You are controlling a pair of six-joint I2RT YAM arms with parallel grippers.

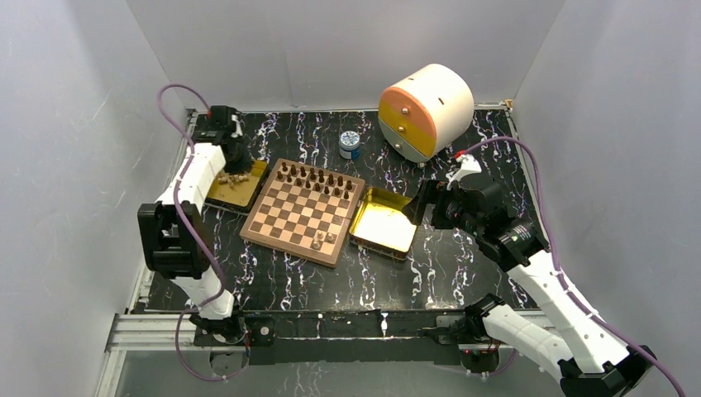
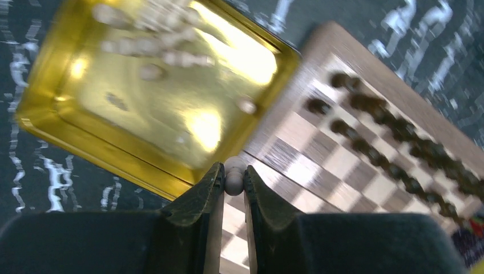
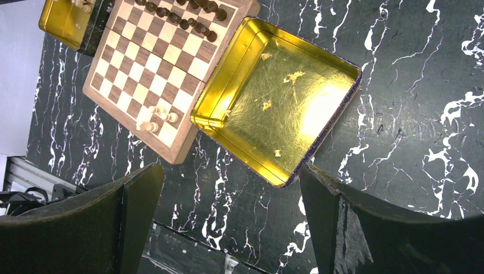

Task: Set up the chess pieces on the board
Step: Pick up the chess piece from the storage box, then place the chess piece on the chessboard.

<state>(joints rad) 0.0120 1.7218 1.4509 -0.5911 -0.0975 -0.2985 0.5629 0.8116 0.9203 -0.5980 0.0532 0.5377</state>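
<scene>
A chess piece (image 2: 234,181), pale, is pinched between the jaws of the left gripper (image 2: 233,171) above the edge of the left gold tray (image 2: 85,137), apparently bound for the board (image 1: 298,217). The right gripper (image 3: 229,171) is held wide open, empty, over the second tray (image 3: 285,114). Two rows of dark pieces (image 1: 318,178) and about four pale pieces (image 1: 322,241) are counted on the board.

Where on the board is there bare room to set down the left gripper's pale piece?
The board is bare across its middle rows and near left squares, bordered by the dark pieces crowding the two far rows and a few pale pieces at the near right corner. The right tray holds no pieces.
</scene>
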